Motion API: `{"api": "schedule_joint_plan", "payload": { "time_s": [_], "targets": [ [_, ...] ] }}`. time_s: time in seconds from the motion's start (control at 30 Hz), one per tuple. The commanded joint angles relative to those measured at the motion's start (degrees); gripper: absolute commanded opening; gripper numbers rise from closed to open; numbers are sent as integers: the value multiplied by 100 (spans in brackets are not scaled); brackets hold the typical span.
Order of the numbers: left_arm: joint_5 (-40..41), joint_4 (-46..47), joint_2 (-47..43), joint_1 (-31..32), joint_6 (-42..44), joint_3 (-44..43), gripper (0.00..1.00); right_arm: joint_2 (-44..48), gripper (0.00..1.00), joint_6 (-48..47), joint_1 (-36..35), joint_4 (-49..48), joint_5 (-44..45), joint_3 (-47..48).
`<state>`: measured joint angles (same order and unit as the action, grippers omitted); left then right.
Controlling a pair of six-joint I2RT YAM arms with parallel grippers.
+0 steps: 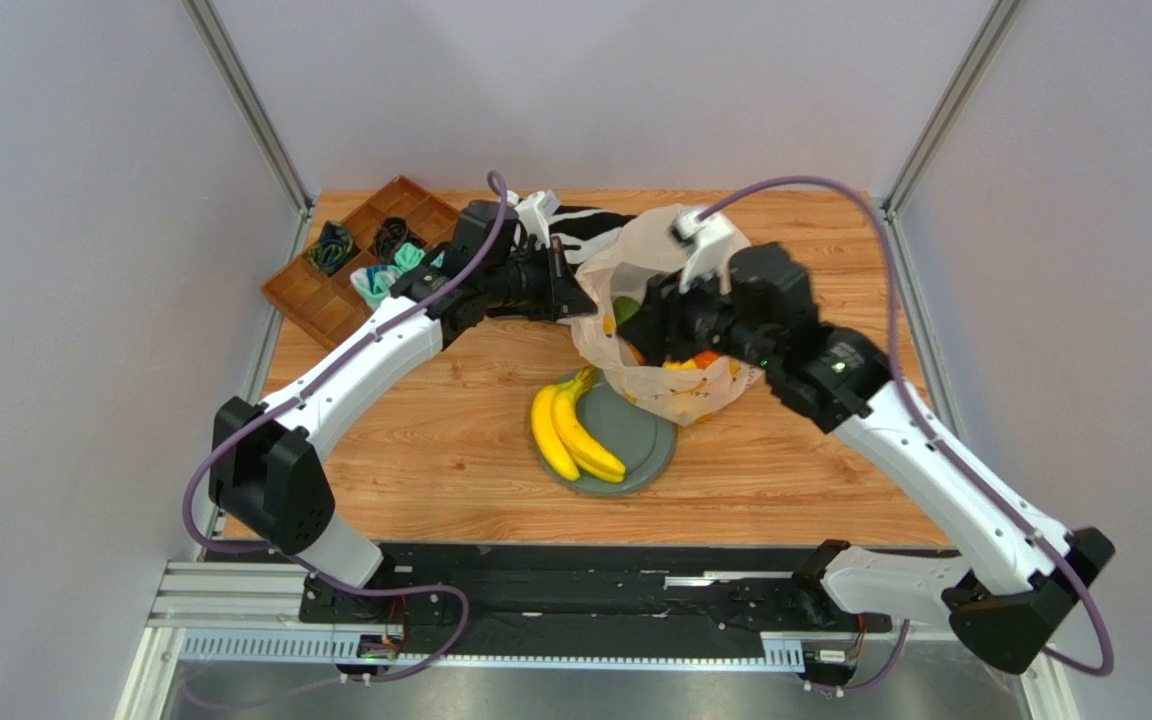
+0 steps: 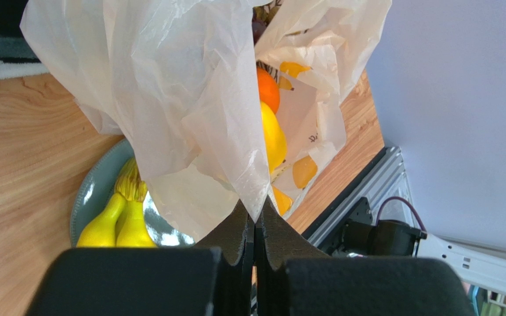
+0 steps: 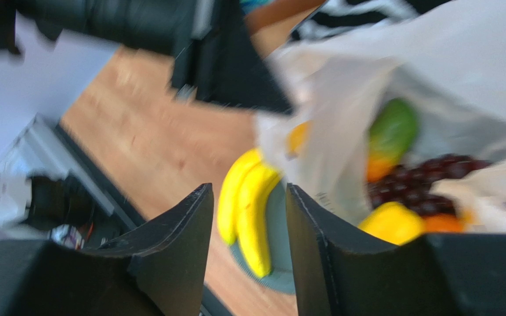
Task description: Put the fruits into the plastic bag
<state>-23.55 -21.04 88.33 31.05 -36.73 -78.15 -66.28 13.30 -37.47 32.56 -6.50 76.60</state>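
1. Pinching the plastic bag (image 2: 170,99) by its rim, the left gripper (image 2: 255,222) is seen with its fingers clenched flat on the thin film. The bag is judged to be held up this way so that its mouth gapes toward the other arm.
2. The right gripper (image 3: 249,217) is poised at the bag's mouth with its fingers spread and nothing between them. That view is blurred, so finer detail cannot be told.
3. The bag is set on the wooden table, and its lower edge is draped over the far rim of the grey plate (image 1: 651,453). The way from plate to bag is thereby kept short.
4. Inside the bag are counted one orange (image 2: 269,89), one small yellow fruit (image 2: 273,135), one orange-green fruit (image 3: 391,131) and one cluster of dark purple grapes (image 3: 427,181). Pale grapes cannot be made out.
5. One bunch of bananas (image 1: 575,432) lies on the plate, outside the bag and just beside it. Two bananas are clearly counted, and a third is possible. It is judged to be the only fruit not yet bagged.
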Motion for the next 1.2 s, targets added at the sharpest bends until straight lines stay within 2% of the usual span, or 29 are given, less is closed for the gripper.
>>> {"api": "schedule_joint_plan", "payload": {
  "time_s": [0.0,0.1,0.23,0.4,0.73,0.97,1.17],
  "targets": [
    [-97,-5,131,-11,69,-385,0,-438,46,-354,-1058,-12,-361,-645],
    [-106,-6,149,-20,52,-394,0,-622,46,-416,-1516,-83,-247,-1067],
    [-115,21,70,-20,-1,-315,0,-991,51,-521,-1561,-65,-106,-1419],
    [-27,38,-79,-20,-18,-175,0,-1475,57,-802,-1561,-179,-96,-1341],
    [26,30,-185,-20,-18,-87,0,-2336,61,-1224,-1561,-373,-44,-1156],
    [35,47,-220,-20,-18,-42,0,-2636,60,-1260,-1570,-452,-132,-1182],
    [44,47,-211,-20,-27,-34,0,-2688,54,-1260,-1561,-443,-158,-1165]
  ]
}}
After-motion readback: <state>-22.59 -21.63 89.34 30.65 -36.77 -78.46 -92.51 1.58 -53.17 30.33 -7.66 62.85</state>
